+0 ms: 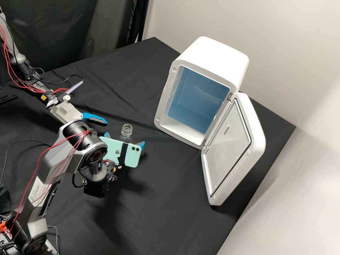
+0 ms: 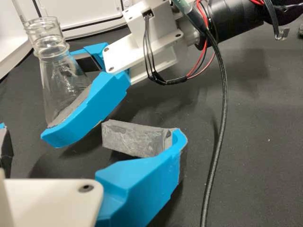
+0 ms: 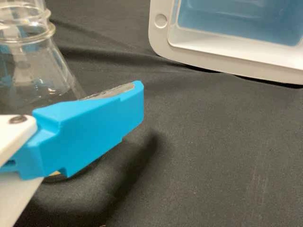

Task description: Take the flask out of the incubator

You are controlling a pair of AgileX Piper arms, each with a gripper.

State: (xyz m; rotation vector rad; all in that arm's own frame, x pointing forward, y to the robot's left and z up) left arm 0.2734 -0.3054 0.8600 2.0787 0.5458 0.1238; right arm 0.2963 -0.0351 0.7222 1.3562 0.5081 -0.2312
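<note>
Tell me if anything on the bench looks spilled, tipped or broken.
Nothing stands out: the flask stands upright on the bench, no spill around it, and the incubator looks intact with its door open.

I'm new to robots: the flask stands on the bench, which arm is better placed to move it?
Likely right: the right gripper sits around the flask; the left gripper is open, apart from it.

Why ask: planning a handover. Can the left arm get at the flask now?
Probably not cleanly: the flask stands on the bench between the right gripper's open fingers, which crowd out the left gripper.
</note>
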